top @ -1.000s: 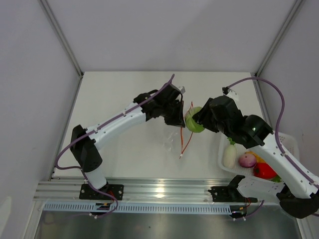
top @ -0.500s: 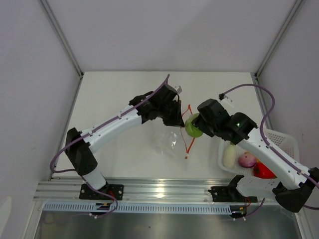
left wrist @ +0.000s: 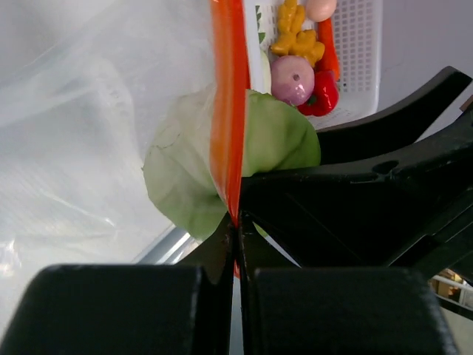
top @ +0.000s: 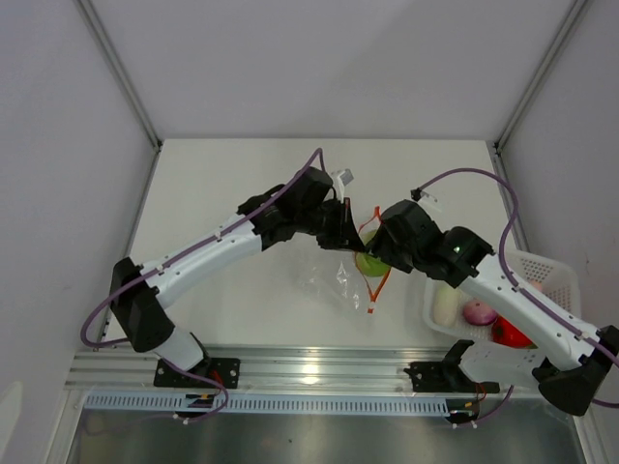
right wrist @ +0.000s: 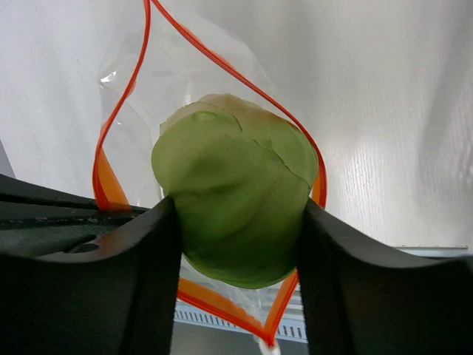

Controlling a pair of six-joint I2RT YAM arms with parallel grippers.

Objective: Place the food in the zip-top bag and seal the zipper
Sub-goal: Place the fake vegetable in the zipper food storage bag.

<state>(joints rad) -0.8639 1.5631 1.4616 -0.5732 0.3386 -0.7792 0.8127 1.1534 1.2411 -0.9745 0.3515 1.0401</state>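
Left wrist view: left tool (left wrist: 236, 225) is pinching fully closed on the zipper (left wrist: 228, 111), the red-orange strip running straight up from between its tips. Clear film of the zip-top bag (left wrist: 81, 111) is spreading away to the left of the tool. Green round fruit (left wrist: 185, 188) is sitting just above the tips, straddling the strip, partly behind the film. Black fingers of the other arm are crossing close on the tool's right, touching the fruit. Beyond them, up and right of the tool, a white basket (left wrist: 362, 37) is holding the orange-yellow lumpy piece (left wrist: 297, 37), the pink one (left wrist: 293, 80) and the red pepper (left wrist: 323, 95).

Right wrist view: right tool (right wrist: 233, 222) is standing about half open, both fingers pressing the fruit's sides, so it is gripping the fruit. The zipper is looping open around the fruit, one side passing left of the tool, the other curving round the right. Bag film is lying ahead of the tips.

Top view: both tools are meeting tip to tip over the middle of the bench (top: 222, 184), the bag hanging below them. White radish (top: 445, 304) is lying in the basket behind the right tool, beside its forearm.
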